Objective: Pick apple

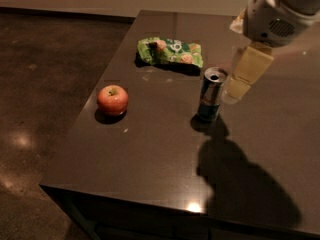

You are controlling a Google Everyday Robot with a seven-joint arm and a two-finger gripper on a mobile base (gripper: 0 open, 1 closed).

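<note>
Nearest to me is the front edge of the dark surface (150,169), with a small glint of light on it. The arm's broad shadow (240,184) spreads across the right part.

Further in, toward the left side, sits the apple (112,99). It is upright with its stem dimple up and rests on the surface by itself, with nothing touching it. The drink can (210,94) stands upright to its right, well apart from it and roughly level with it in depth.

The tool (236,90) hangs just beside the can on the can's right, above the surface, and is well apart from the apple. From this angle its pale yellowish end reads as one stacked block, but it is wide apart. It holds nothing that I can see.

Behind the can and the apple the green snack bag (170,52) lies flat, nearer the far edge. The white wrist housing (280,14) fills the top right corner, with the dim floor (45,84) off to the left.

By my reading the pick has barely begun, since the apple is neither grasped nor lifted. The whole approach is left to do. I would have to bring the tool leftward across the surface, clear of the can, then line up over the apple, come down, close and lift. The can is the thing I would be wary of clipping on the way.
</note>
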